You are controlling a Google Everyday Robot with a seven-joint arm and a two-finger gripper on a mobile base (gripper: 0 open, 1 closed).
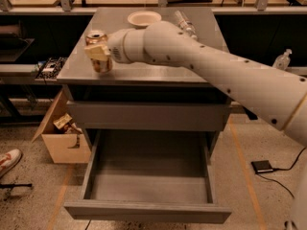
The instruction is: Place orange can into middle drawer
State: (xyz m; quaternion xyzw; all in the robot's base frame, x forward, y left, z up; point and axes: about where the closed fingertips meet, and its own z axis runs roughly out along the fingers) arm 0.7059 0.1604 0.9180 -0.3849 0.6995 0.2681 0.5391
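The orange can (97, 36) is coppery with a silver top rim. It is upright at the front left of the grey cabinet top (158, 63). My gripper (99, 52) is at the end of the white arm reaching in from the right, and it is shut on the can; one pale finger (96, 51) crosses the can's side. I cannot tell if the can's base still touches the top. The middle drawer (147, 212) is pulled wide open below and nothing shows inside it. It lies lower and nearer than the can.
A white bowl (144, 18) and a clear plastic bottle (184, 23) lie at the back of the cabinet top. A cardboard box (61, 139) and a shoe (9, 160) are on the floor left. A black pedal (263, 166) with a cable is right.
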